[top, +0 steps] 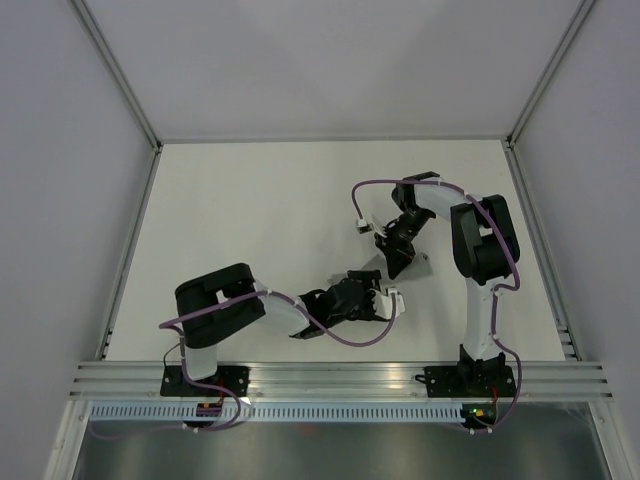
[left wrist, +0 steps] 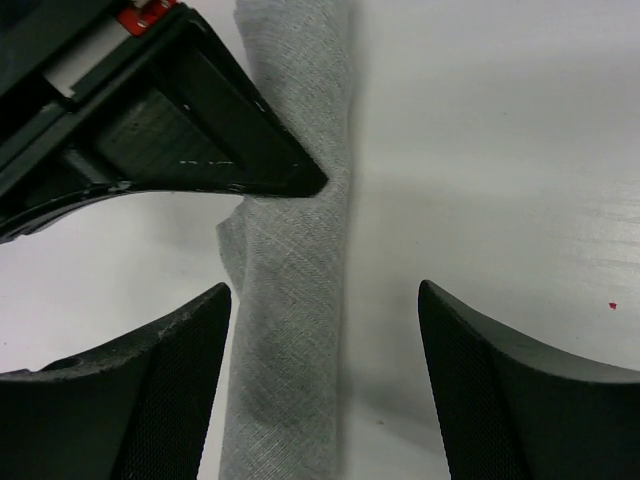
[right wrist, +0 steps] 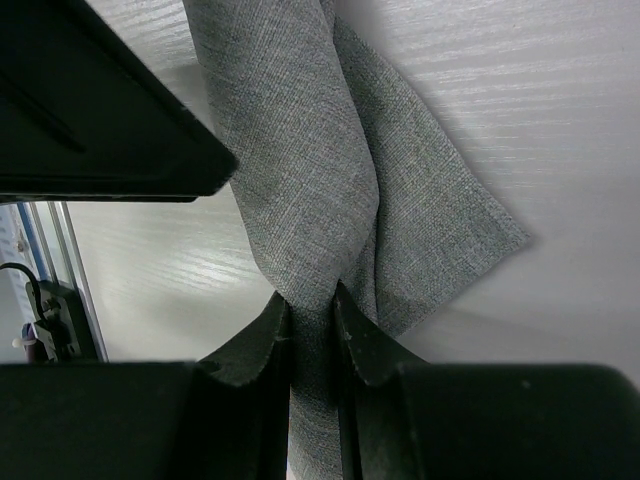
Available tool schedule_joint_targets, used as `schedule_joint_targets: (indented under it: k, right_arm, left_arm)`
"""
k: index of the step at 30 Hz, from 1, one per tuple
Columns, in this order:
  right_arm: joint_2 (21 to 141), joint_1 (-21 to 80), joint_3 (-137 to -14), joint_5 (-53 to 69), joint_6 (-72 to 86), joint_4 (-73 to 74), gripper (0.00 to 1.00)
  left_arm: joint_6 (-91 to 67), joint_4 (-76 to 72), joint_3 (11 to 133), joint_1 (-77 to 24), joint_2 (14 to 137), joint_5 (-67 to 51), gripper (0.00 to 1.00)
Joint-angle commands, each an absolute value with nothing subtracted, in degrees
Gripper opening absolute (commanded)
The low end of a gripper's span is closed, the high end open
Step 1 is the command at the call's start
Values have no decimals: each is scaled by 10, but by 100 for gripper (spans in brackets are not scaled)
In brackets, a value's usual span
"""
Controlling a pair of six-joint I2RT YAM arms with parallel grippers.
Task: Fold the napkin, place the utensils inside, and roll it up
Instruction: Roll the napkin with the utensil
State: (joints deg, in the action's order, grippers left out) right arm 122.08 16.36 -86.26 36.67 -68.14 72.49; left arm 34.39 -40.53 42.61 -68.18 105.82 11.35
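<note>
We seem to be at the rolling step; our right gripper point(right wrist: 312, 305) pinches the narrow grey napkin point(right wrist: 310, 170) between its fingertips; our left gripper point(left wrist: 322, 300) stands spread, the napkin lying between its fingers; no utensils show; next, the left likely needs to close and roll.

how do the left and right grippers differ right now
The left gripper stands wide open; the right gripper is pinched shut. The left only straddles the napkin without clamping it; the right grips a bunched fold of it between its fingers. Both are black and both work at the same napkin.
</note>
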Motion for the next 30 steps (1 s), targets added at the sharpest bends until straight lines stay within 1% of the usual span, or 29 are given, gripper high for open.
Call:
schedule_joint_targets:
  k: [1, 5, 8, 9, 11, 12, 14, 15, 17, 18, 19, 20, 21, 22, 23, 25, 26, 27, 28, 29, 30]
  right_arm:
    - [1259, 167, -853, 348, -699, 656, 9]
    - [1255, 166, -852, 351, -699, 654, 9]
    - [1253, 166, -851, 352, -699, 655, 10]
    - [1252, 166, -852, 352, -698, 655, 10]
    - [1251, 165, -849, 354, -697, 655, 10]
    - [1249, 165, -847, 354, -698, 655, 11]
    - [1244, 165, -844, 355, -697, 652, 12]
    - [1241, 164, -841, 354, -697, 652, 13]
    - [1235, 165, -837, 355, -697, 650, 17]
    - [1233, 164, -834, 356, -696, 648, 20]
    - [1225, 164, -831, 356, -694, 645, 27]
    - [1221, 164, -825, 357, -693, 638, 30]
    - [1209, 164, -823, 359, -688, 633, 37]
    - [1201, 163, -817, 361, -686, 628, 41]
    - [1193, 163, -809, 364, -679, 616, 43]
    - [1158, 161, -795, 370, -660, 592, 47]
    - [1144, 160, -780, 373, -647, 561, 49]
    - [1130, 157, -770, 375, -619, 542, 50]
    - [1098, 154, -753, 374, -599, 501, 84]
    - [1083, 150, -745, 374, -585, 482, 98]
    - [1055, 148, -738, 374, -555, 463, 98]
  left_arm:
    - [333, -417, 449, -666, 1084, 95, 79]
    - [308, -431, 446, -648, 1095, 99, 77]
    - [298, -414, 455, -643, 1101, 98, 70]
    - [294, -409, 459, -642, 1103, 95, 63]
    - [280, -384, 468, -636, 1105, 82, 53]
    - [278, -378, 470, -635, 1106, 79, 45]
    - [271, -363, 473, -635, 1106, 72, 39]
    - [266, -358, 475, -635, 1104, 68, 33]
    - [252, -346, 475, -634, 1100, 54, 30]
    - [246, -332, 476, -631, 1098, 48, 25]
    - [233, -322, 479, -629, 1096, 34, 23]
    - [228, -313, 482, -628, 1095, 25, 18]
    - [217, -299, 482, -624, 1094, 5, 15]
    - [211, -292, 483, -623, 1093, 3, 14]
    - [205, -284, 484, -621, 1090, -14, 9]
    - [181, -259, 487, -612, 1087, -48, 7]
    - [173, -253, 488, -608, 1085, -57, 3]
    - [164, -244, 490, -598, 1085, -82, 2]
    - [145, -229, 493, -592, 1084, -96, 2]
    - [135, -224, 494, -585, 1083, -108, 2]
    - [119, -218, 496, -574, 1083, -132, 2]
